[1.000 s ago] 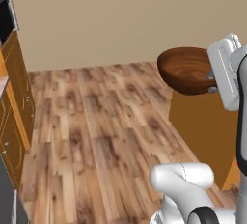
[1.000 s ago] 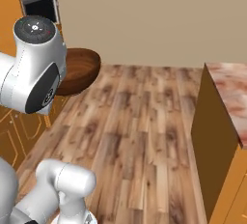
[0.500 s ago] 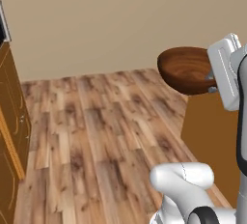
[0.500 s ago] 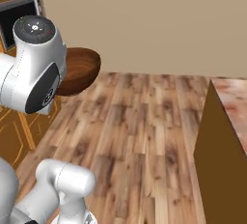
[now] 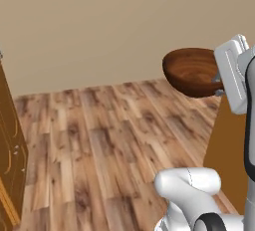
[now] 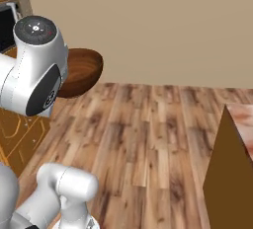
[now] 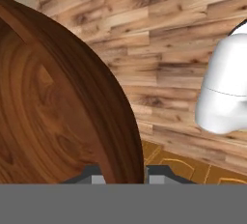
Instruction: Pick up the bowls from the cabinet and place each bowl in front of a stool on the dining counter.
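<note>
One bowl in transit: the dark brown wood-grained bowl (image 5: 191, 70) is carried in the air above the floor, well clear of any surface.
Floor (image 5: 109, 140): wood planks in mixed brown tones, running from the near edge to the far wall.
Far wall (image 6: 148, 25): plain beige, meeting the floor along a straight line.
Table (image 6: 232, 173): the dining island stands at the right; an orange-brown end panel and a corner of the mottled reddish-pink top are in view in the right base view. In the left base view its orange-brown side (image 5: 224, 155) rises at the right edge, below the bowl.
Cabinetry (image 5: 10, 170): orange-brown wooden fronts with curved panel lines along the left edge of the scene.
Dark appliance (image 6: 7, 25): set into the cabinetry at far left, partly hidden behind the arm.
Bowl position: held high beside the white hand, opening tilted to the side so the grained inside faces the left base camera. In the right base view it projects past the arm's round joint.
Pincer (image 7: 123, 175): clenched on the bowl's rim; in the hand view the rim edge passes between the two dark tips, with the bowl's wood-grained inner surface on the left side.
</note>
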Robot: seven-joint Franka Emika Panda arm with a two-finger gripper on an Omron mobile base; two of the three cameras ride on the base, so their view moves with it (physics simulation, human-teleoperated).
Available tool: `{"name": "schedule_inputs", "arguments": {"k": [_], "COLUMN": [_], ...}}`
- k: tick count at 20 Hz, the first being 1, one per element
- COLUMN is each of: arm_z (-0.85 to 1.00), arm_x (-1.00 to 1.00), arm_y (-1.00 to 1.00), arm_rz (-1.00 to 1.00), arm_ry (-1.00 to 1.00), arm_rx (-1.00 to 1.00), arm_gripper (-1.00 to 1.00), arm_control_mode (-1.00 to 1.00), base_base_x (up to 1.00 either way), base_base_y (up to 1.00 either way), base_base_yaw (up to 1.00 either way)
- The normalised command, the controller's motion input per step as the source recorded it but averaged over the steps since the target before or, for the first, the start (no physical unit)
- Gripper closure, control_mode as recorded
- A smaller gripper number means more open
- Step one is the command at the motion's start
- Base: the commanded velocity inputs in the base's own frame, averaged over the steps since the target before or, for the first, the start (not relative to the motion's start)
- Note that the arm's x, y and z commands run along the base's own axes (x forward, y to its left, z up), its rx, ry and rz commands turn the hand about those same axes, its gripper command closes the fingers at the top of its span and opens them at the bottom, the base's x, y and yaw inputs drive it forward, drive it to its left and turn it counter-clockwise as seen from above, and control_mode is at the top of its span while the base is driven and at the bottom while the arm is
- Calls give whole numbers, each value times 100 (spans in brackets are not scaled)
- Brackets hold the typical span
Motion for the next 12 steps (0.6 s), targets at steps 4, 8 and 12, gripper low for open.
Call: {"name": "schedule_inputs", "arguments": {"k": [4,8,12], "arm_z": [0,0,0], "arm_x": [0,0,0], "arm_y": [0,0,0], "arm_rz": [0,0,0], "arm_ry": [0,0,0], "arm_rx": [0,0,0], "arm_gripper": [100,100,100], "arm_control_mode": [100,100,100], "base_base_x": [100,100,100], "base_base_y": [0,0,0], "base_base_yaw": [-3,-6,-10]}}
